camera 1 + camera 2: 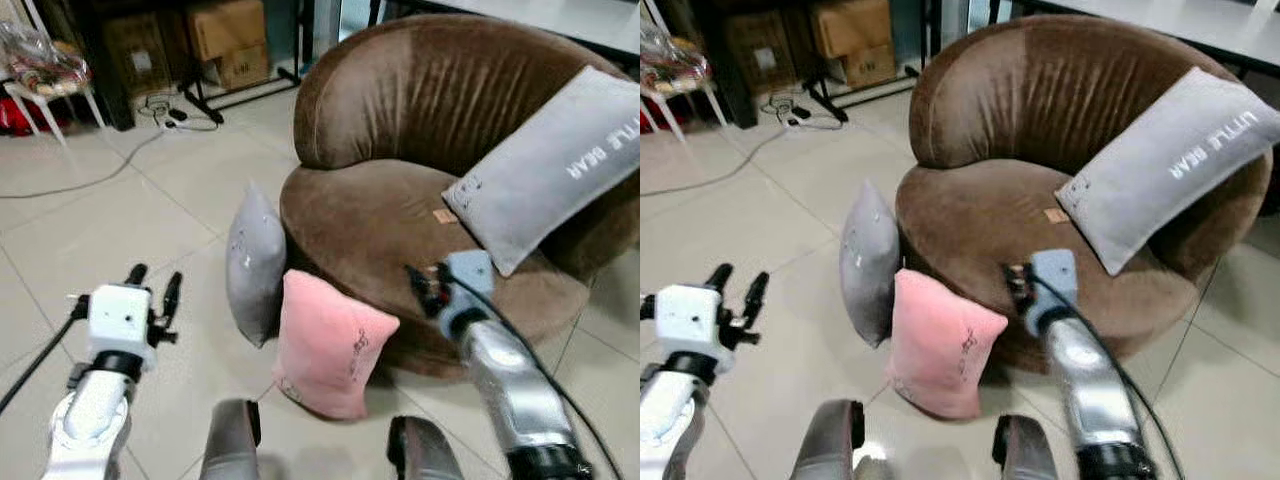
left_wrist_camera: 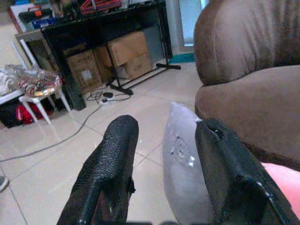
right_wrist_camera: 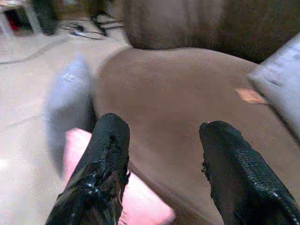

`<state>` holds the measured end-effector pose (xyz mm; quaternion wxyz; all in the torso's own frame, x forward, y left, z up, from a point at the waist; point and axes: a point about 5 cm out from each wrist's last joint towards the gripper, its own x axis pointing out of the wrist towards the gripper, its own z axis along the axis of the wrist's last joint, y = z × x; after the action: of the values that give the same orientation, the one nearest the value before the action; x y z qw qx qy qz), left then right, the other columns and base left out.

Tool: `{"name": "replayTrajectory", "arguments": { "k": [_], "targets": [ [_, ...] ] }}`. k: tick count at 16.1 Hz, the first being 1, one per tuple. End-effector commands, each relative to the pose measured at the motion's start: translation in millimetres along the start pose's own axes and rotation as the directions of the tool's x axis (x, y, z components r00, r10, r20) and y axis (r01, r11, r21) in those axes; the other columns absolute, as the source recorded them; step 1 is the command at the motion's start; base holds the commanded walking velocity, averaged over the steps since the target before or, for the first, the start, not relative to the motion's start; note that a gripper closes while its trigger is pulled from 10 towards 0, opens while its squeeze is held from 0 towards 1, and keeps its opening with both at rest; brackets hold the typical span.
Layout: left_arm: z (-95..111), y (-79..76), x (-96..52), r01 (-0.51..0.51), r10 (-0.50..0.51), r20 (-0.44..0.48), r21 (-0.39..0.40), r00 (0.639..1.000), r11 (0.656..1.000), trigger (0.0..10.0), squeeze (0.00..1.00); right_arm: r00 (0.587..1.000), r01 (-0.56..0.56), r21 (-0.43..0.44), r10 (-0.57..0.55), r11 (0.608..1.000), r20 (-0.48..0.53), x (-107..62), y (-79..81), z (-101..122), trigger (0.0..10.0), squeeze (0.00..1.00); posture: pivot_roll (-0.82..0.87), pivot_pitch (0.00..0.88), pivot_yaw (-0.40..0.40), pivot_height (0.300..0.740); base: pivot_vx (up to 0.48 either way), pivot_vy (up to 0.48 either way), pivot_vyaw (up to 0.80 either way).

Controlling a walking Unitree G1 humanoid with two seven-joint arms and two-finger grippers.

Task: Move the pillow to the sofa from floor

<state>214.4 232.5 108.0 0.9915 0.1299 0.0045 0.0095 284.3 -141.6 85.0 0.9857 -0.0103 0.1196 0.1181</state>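
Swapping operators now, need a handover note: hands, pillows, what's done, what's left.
Left hand: open, empty, raised over the floor left of the small grey pillow.
Right hand: open, empty, over the front edge of the brown sofa, just right of the pink pillow.
Pillows: small grey and pink both stand on the tile floor, leaning against the sofa's base. A large grey pillow already rests on the sofa.
Done: approach only; nothing gripped.
Left: grasp a floor pillow, lift it onto the seat, probably pink first since it is nearest the right hand.
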Motion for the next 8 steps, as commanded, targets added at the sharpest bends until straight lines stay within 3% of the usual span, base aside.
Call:
{"name": "replayTrajectory", "arguments": {
  "k": [1, 8],
  "targets": [
    [2.1, -2.9, 1.9, 0.014, -0.014, 0.008, -0.007, 1.000, 1.000, 10.0, 0.00, 1.000, 0.026, -0.018, -0.026, 0.999, 0.001, -3.2, -8.0, -0.5, 10.0, 0.00, 0.02, 0.000, -0.029, 0.570, 0.285, 0.000, 0.00],
    [2.0, -3.2, 1.3, 0.017, -0.017, 0.005, -0.010, 1.000, 1.000, 10.0, 0.00, 1.000, 0.020, -0.023, -0.020, 1.000, -0.003, -3.4, -7.5, -1.2, 10.0, 0.00, 0.02, 0.000, -0.030, 0.570, 0.287, 0.000, 0.00]
  ]
}}
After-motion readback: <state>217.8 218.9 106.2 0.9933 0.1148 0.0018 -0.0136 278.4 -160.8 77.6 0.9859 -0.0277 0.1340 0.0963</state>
